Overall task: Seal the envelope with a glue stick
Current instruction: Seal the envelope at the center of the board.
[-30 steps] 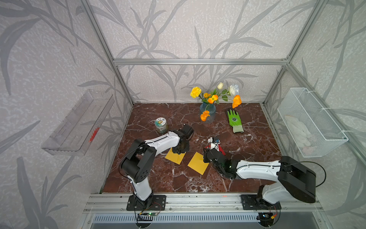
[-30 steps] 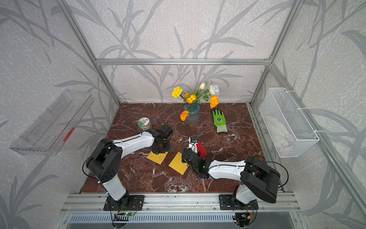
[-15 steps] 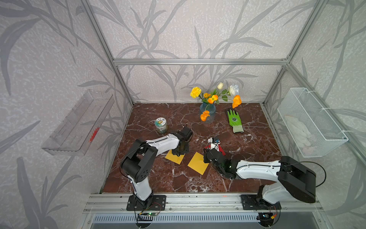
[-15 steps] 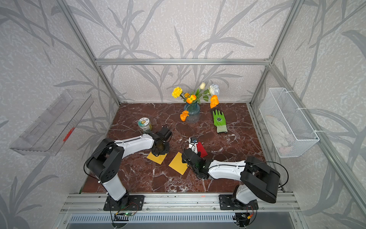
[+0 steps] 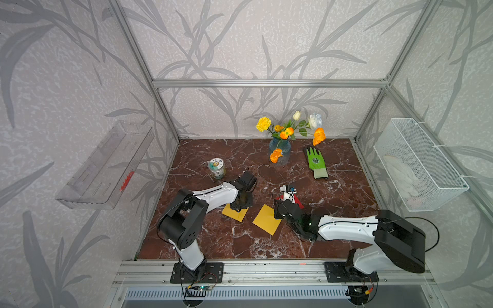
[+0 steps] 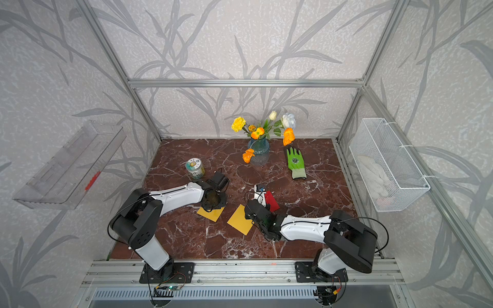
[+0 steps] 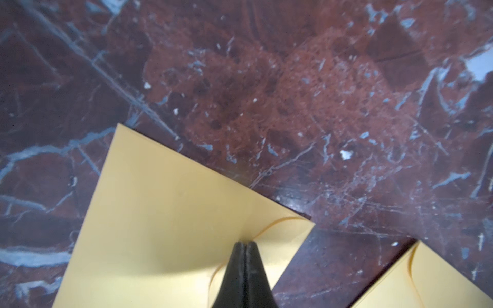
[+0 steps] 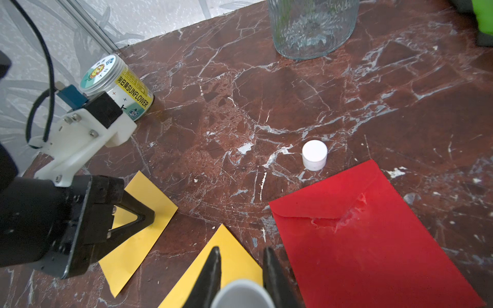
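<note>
A yellow envelope (image 5: 234,213) lies on the marble floor, and my left gripper (image 7: 244,243) is shut with its tips pressed down on the flap. In the right wrist view the same left gripper (image 8: 152,213) rests on that envelope (image 8: 138,240). A second yellow envelope (image 5: 266,220) lies beside it, under my right gripper (image 8: 241,250). That gripper is shut on the glue stick (image 8: 241,296), a white tube with no cap on it. The white cap (image 8: 314,154) stands alone on the floor. A red envelope (image 8: 360,240) with a torn, glue-smeared flap lies next to the right gripper.
A sunflower-labelled jar (image 5: 217,168) stands behind the left arm. A glass vase of flowers (image 5: 279,152) and a green glove (image 5: 316,162) sit at the back. On the right wall hangs a wire basket (image 5: 418,165), and on the left wall a clear tray (image 5: 106,165).
My left gripper has shifted slightly toward the front over the yellow envelope. The right arm has not moved.
</note>
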You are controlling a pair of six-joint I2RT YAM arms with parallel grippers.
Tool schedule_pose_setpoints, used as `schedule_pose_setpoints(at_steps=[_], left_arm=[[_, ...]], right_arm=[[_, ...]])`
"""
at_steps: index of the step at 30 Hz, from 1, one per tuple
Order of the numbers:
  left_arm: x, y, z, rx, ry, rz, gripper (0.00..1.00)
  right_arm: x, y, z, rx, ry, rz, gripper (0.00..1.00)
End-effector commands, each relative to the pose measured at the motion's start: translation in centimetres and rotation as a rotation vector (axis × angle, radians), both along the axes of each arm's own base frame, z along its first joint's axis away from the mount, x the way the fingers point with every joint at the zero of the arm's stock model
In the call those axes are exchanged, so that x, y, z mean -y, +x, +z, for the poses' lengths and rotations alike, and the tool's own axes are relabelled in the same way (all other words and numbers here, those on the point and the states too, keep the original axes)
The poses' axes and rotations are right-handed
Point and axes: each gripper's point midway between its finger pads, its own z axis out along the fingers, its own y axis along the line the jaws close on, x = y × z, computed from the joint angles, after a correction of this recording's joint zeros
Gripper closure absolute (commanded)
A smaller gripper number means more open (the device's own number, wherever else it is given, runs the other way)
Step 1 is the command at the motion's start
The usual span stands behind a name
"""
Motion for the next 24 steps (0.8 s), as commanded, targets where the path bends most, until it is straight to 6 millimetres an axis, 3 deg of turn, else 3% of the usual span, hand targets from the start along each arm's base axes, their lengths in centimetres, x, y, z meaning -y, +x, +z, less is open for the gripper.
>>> schedule_pose_setpoints(at_steps=[1, 8, 24], left_arm=[[-0.8, -1.1, 1.7, -0.021, -0.005, 0.008, 1.0], [-1.1, -1.4, 3.5, 0.014, -0.039, 0.022, 1.0], [-1.2, -3.6, 1.2, -0.049, -0.078, 0.049, 1.0]], right_arm=[[-0.3, 0.2, 1.7, 0.02, 0.022, 0.004, 1.0], [-0.5, 0.2, 1.7, 0.017, 0.029, 0.009, 1.0], [-0.6, 0.1, 1.6, 0.01, 0.032, 0.013, 1.0]])
